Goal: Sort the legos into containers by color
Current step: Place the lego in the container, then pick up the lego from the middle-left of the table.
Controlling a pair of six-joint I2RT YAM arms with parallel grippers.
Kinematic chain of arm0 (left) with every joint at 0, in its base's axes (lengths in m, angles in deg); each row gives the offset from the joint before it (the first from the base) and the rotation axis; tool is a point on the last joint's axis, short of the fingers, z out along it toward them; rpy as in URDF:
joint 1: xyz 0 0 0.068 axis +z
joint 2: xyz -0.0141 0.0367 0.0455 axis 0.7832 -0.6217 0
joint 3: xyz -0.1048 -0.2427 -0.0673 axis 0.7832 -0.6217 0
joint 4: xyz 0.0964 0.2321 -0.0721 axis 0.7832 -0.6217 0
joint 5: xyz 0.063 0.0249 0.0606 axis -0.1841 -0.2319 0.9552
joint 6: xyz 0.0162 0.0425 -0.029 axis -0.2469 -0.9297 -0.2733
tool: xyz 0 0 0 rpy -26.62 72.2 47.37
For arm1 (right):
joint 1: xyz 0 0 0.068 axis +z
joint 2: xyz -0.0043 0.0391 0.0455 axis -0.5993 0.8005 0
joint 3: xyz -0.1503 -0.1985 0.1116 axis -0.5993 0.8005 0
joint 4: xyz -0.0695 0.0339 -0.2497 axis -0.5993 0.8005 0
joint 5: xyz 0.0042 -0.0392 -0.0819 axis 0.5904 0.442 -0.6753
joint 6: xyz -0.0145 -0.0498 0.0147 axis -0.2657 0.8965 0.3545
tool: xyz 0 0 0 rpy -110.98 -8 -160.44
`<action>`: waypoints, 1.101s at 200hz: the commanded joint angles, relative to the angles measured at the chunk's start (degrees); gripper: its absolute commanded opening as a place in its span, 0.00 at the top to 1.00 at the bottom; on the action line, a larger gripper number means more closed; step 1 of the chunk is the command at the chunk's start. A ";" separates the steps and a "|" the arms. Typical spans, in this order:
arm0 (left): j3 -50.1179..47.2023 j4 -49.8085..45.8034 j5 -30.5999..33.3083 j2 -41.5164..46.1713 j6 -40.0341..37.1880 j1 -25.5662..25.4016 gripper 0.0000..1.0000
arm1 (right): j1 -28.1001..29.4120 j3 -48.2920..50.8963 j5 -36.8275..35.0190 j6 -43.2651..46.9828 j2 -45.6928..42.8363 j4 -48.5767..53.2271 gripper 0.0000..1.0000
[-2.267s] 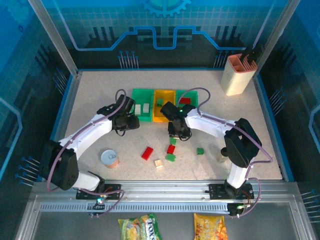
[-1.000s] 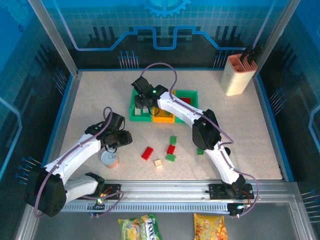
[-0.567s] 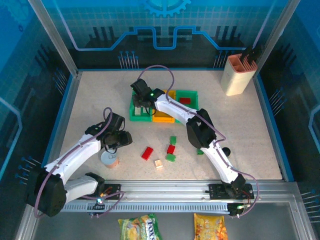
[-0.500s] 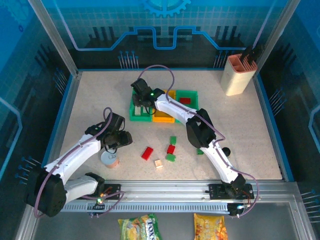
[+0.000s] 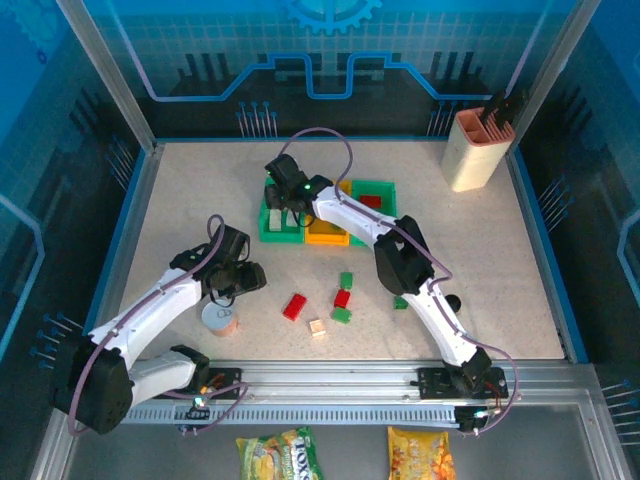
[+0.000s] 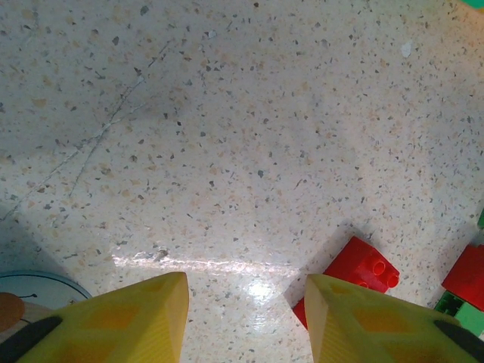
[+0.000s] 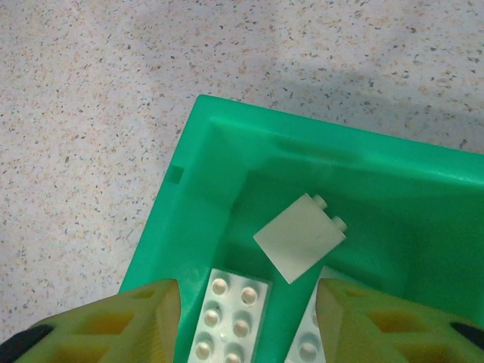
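Note:
My right gripper point(image 5: 283, 196) hangs open over the left green container point(image 5: 268, 233). In the right wrist view its jaws point(image 7: 246, 295) stand apart above that green container point(image 7: 189, 204), which holds a cream lego on its side point(image 7: 300, 238) and a flat studded white one point(image 7: 231, 321). The orange container point(image 5: 325, 236) and the right green container point(image 5: 386, 187), holding a red lego point(image 5: 370, 201), follow in the row. My left gripper point(image 5: 240, 276) is open over bare table, a red lego point(image 6: 355, 266) by its right finger. Loose legos lie mid-table: red point(image 5: 294, 306), red point(image 5: 342, 298), green point(image 5: 346, 280), green, green point(image 5: 341, 315), cream point(image 5: 317, 327).
A round tin can point(image 5: 220, 318) sits just below my left gripper and shows at the left wrist view's corner point(image 6: 30, 295). A small dark bottle point(image 5: 452, 300) stands right of the right arm. The beige holder point(image 5: 472, 148) is at the back right.
My right gripper's jaws have opened over the left green container, and a cream lego now lies inside it. The left arm has moved a little.

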 commanded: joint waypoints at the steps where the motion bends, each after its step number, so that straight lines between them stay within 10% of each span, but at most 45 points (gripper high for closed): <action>1: -0.28 0.49 -1.81 -0.22 0.80 -0.30 0.54 | -0.19 2.60 0.43 0.97 -6.43 -1.09 0.49; 220: 17.15 -8.44 3.11 -23.82 -9.38 -21.31 0.44 | -6.11 44.39 0.67 -2.88 -44.16 -1.47 0.50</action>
